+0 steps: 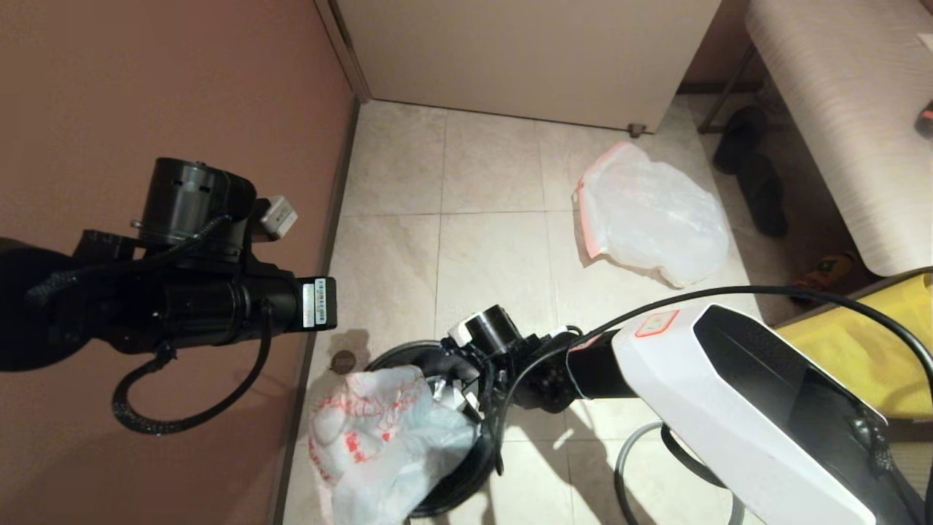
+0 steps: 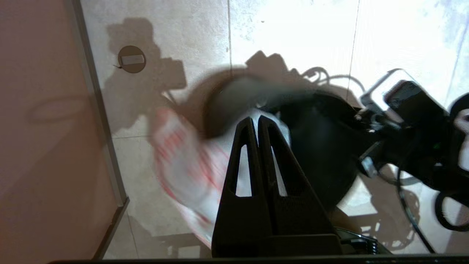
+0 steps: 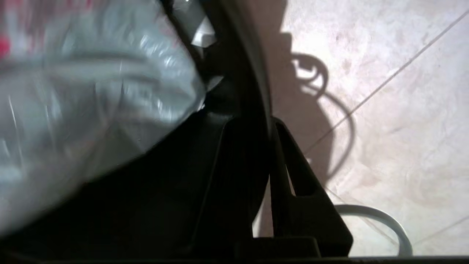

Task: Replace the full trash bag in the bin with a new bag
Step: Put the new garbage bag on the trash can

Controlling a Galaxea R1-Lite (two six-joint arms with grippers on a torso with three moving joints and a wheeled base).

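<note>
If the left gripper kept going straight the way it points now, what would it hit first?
Most likely the old trash bag draped over the bin: the shut left gripper points at the bag's folds at the rim. Depth is unclear, so a gap remains.

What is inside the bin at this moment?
The printed old trash bag lies partly in the bin, spilling over its near rim. The right gripper grips the bin's wall. The bin's bottom is covered.

Old trash bag (image 1: 383, 437) draped in and over bin (image 1: 466, 474) (near, left); new bag (image 1: 652, 215) far right on floor.
</note>
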